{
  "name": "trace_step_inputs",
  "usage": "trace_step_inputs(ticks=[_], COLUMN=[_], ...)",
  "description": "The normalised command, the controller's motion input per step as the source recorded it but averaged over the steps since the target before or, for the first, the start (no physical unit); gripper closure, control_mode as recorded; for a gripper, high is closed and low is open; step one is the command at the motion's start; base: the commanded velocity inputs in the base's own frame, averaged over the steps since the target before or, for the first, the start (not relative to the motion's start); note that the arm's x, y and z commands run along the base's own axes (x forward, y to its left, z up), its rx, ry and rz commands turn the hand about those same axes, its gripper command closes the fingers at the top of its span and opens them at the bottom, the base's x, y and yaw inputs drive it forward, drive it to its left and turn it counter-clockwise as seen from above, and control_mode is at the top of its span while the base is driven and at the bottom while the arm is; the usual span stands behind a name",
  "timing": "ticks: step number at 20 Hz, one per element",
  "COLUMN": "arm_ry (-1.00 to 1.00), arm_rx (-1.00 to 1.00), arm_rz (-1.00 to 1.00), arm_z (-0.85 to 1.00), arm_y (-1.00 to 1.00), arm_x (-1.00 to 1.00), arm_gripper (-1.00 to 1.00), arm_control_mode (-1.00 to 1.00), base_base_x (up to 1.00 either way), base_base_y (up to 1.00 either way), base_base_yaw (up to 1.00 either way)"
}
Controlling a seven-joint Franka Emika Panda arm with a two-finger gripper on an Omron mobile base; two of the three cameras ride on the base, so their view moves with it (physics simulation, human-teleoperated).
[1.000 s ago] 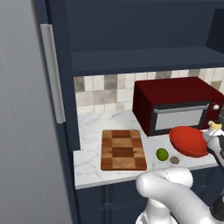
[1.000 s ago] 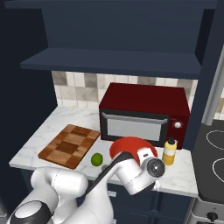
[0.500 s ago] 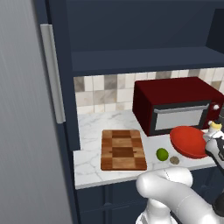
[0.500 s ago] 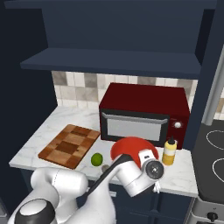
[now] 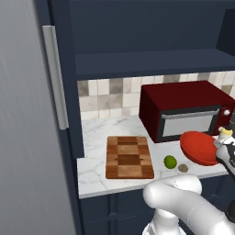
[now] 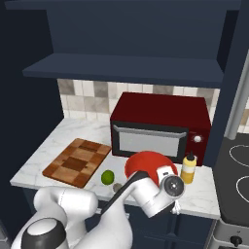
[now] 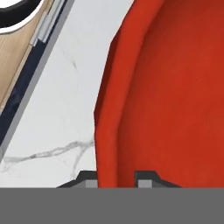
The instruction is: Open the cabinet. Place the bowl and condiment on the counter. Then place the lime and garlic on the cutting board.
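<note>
My gripper (image 7: 114, 177) is shut on the rim of the red bowl (image 7: 175, 87), one fingertip on each side of the rim. The bowl (image 5: 199, 147) (image 6: 146, 163) sits tilted low over the white marble counter (image 5: 96, 137), in front of the microwave; I cannot tell whether it touches the counter. The yellow condiment (image 6: 188, 168) stands upright on the counter just right of the bowl. The lime (image 5: 170, 161) and the garlic (image 5: 183, 168) lie on the counter between the bowl and the cutting board (image 5: 128, 157). The cabinet door (image 5: 27, 114) stands open at the left.
A dark red microwave (image 6: 160, 124) stands at the back of the counter behind the bowl. An open navy shelf (image 6: 121, 70) hangs above it. A stove top (image 6: 238, 170) lies to the right of the counter. Tiled wall (image 5: 105, 94) backs the counter.
</note>
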Motion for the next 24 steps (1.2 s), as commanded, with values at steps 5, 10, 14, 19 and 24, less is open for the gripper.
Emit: trace_step_inputs(ticks=[5,10,14,19,24], arm_ry=[0.00,0.00,0.00,0.00,0.00], arm_rx=[0.00,0.00,0.01,0.02,0.05], arm_rz=[-0.11,-0.11,-0.10,-0.07,-0.03], arm_z=[0.00,0.06,0.19,0.23,0.31], arm_y=[-0.20,-0.15,-0.10,-0.12,-0.04], arm_x=[0.00,0.00,0.00,0.00,0.00], arm_gripper=[1.00,1.00,-1.00,-1.00,-1.00], arm_control_mode=[-1.00,-1.00,-1.00,-1.00,-1.00], base_base_x=[0.00,0.00,0.00,0.00,0.00], base_base_y=[0.00,0.00,0.00,0.00,0.00], base_base_yaw=[0.00,0.00,0.00,0.00,0.00])
